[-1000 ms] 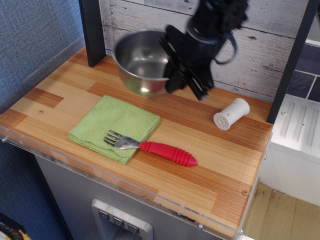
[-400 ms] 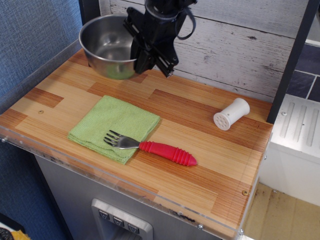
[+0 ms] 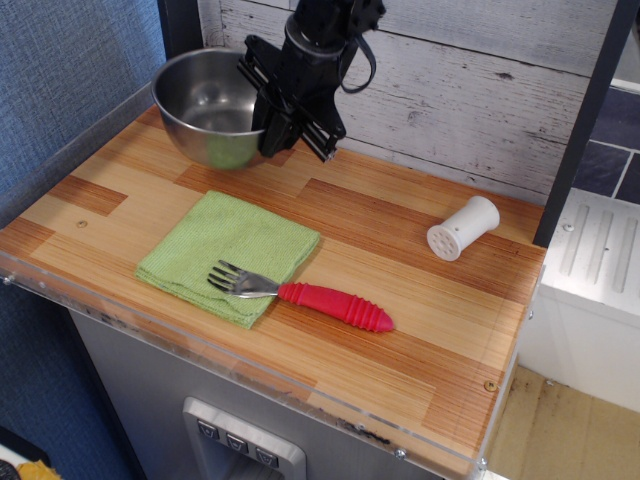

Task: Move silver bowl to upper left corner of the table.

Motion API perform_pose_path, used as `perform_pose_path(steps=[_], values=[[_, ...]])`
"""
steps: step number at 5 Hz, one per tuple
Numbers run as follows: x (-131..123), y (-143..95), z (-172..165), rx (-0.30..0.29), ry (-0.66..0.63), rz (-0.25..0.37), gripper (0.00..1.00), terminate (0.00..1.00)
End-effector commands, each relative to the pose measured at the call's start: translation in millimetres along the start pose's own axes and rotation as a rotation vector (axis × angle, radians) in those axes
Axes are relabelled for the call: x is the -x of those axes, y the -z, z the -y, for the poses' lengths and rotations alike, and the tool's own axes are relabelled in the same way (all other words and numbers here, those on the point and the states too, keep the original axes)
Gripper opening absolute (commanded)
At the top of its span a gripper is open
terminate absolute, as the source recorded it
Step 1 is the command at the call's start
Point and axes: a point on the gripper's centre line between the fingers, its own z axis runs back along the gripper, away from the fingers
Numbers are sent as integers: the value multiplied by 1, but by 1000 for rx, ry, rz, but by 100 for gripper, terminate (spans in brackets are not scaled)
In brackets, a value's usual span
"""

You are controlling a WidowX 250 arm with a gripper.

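Note:
The silver bowl (image 3: 207,105) is shiny and deep and sits at the far left corner of the striped wood table (image 3: 420,300), beside the dark post. My black gripper (image 3: 268,118) comes down from above and is shut on the bowl's right rim. The bowl looks to rest on or just above the tabletop; its right side is hidden behind the gripper.
A folded green cloth (image 3: 225,245) lies at the front left with a red-handled fork (image 3: 310,297) partly on it. A small white perforated cylinder (image 3: 462,228) lies at the right. A dark post (image 3: 183,30) and a white plank wall stand behind.
The gripper carried the bowl left from the back middle to the far left corner, then lowered it slightly toward the tabletop.

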Motion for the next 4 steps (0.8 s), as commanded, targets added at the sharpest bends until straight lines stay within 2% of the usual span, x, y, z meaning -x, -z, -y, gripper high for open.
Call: perform_pose_path(steps=[1,4], values=[[-9,5,-16,-24,-44,9,0,0],[-10,30,-23,-6,-89,-50,0,0]])
